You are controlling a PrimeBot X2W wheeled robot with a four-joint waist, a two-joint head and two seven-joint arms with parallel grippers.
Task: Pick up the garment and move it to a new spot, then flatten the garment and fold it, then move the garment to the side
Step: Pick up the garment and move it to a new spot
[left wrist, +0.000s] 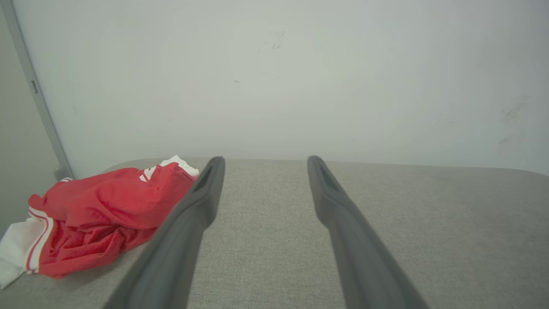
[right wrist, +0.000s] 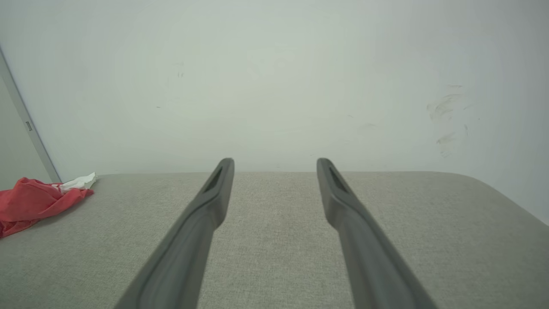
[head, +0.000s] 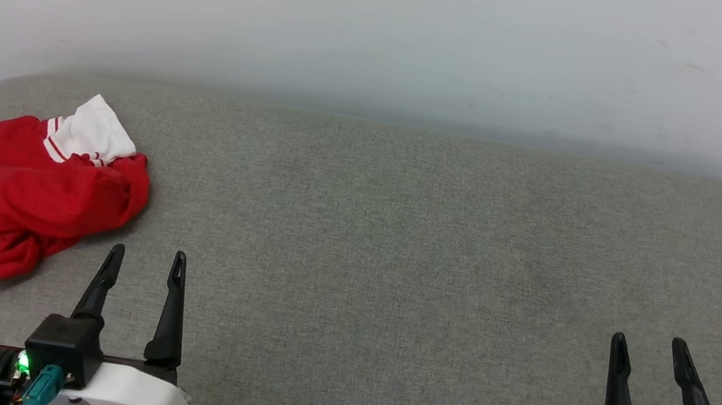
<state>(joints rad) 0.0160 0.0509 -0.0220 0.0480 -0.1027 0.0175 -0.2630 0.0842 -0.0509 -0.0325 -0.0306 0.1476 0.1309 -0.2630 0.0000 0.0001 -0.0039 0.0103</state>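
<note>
One crumpled garment (head: 12, 200) lies just left of the left end effector (head: 147, 258).

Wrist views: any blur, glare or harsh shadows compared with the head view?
Head view: soft even light, no glare, garment sharp with a faint shadow at its near edge. Left wrist view: left gripper's fingers slightly blurred up close. Right wrist view: right gripper's fingers likewise soft; wall scuffs readable.

Soft, even light is filling the scene; the garment (head: 13, 193) is casting a faint shadow, and the left gripper (left wrist: 266, 159) is blurring close up.
</note>
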